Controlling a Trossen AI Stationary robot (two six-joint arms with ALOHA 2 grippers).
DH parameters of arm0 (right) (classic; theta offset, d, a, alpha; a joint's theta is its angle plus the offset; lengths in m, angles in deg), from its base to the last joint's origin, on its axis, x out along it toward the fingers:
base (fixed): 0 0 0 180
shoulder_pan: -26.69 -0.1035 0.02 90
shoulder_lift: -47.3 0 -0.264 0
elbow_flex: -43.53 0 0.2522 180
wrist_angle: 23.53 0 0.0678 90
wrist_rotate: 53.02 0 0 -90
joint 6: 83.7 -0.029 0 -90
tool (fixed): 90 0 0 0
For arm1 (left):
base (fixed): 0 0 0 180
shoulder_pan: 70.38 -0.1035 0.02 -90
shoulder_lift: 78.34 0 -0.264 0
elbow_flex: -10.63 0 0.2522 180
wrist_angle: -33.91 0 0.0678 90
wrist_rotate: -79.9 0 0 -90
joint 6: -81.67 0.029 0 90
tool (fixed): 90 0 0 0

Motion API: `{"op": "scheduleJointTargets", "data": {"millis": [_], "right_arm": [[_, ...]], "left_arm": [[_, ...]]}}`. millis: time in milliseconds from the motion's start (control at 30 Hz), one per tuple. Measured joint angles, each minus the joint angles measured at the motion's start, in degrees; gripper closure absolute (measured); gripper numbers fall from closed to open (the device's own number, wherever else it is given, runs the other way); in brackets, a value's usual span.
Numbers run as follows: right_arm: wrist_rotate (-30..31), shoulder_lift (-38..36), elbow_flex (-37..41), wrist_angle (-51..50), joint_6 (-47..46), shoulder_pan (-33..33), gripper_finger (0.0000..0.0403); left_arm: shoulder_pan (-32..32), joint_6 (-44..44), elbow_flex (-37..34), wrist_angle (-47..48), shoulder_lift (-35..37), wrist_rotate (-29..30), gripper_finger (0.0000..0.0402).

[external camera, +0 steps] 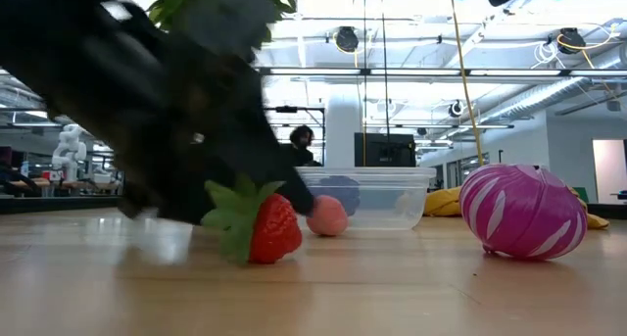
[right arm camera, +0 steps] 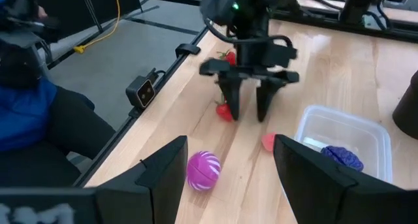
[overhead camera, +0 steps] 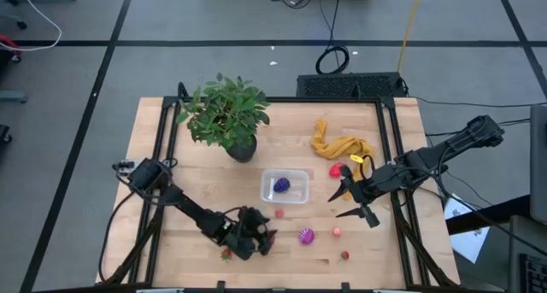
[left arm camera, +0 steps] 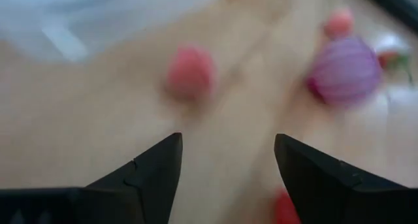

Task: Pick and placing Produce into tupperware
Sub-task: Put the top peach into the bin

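Near table's front edge, left tool (overhead camera: 267,240) released over strawberry (external camera: 263,225), right tool (overhead camera: 352,203) released, no legible writing

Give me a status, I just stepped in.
Left gripper open, empty, low beside a strawberry. Right gripper open, waiting right of the tupperware. One purple fruit inside. Path clear.

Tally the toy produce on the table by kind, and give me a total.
Strawberries: 3
Small pink pieces: 2
Magenta striped piece: 1
Purple bumpy piece, inside the tupperware: 1
Reddish piece beside the yellow cloth: 1
Total: 8
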Motion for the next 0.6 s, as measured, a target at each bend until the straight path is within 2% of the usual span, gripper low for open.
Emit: {"op": "scheduleJointTargets", "data": {"millis": [100,300,433,600], "right_arm": [[0.0,0.1,0.0,2.6,1.4,0.0,0.0184],[0.0,1.4,-0.1,7.3,2.8,0.0,0.0184],[-0.3,6.3,-0.1,9.8,3.4,-0.5,0.0184],[-0.4,15.0,0.0,13.5,4.2,-0.8,0.0184]], "left_arm": [[1.4,1.6,4.3,7.9,2.3,1.0,0.0159],[3.2,2.2,16.3,36.7,4.3,3.0,0.0198],[3.9,-0.1,22.3,53.7,4.6,3.8,0.0218],[3.9,-7.9,24.4,70.2,4.6,4.2,0.0224]]}}
